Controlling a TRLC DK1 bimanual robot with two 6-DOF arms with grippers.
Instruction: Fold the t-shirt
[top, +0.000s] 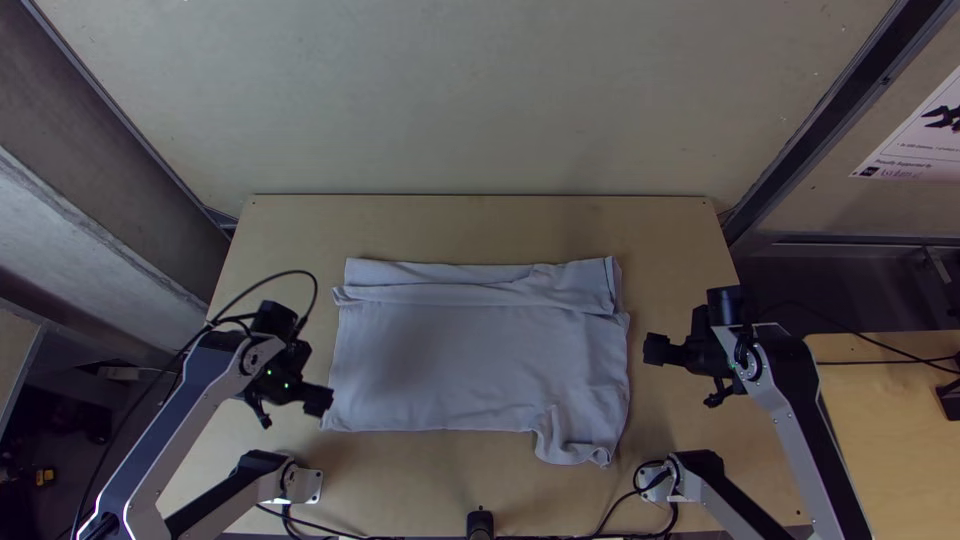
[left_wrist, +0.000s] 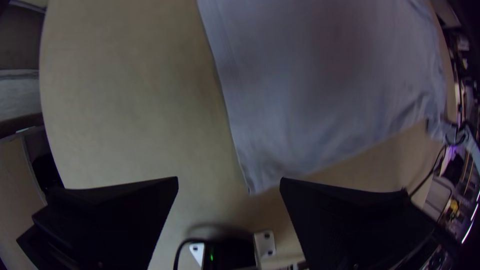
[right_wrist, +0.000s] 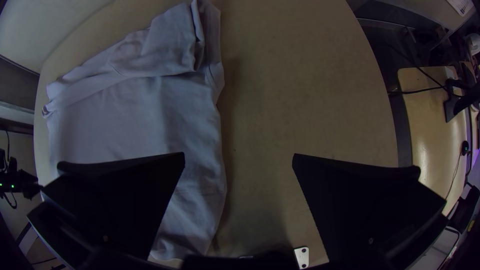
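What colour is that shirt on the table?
The shirt looks a plain pale bluish-grey, with no pattern visible; the top view shows it best.

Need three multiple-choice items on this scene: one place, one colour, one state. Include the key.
1. Where on the pale grey cloth t-shirt does the long folded band lie?
A) near edge B) far edge C) left edge

2. Colour of the flat wooden table?
A) light tan B) black C) green

3. State of the black right gripper?
A) jaws shut on cloth B) jaws shut, empty C) jaws apart

Key:
1 B: top view shows it along the far side.
2 A: bare tan wood surrounds the shirt.
3 C: a wide gap separates the jaws.
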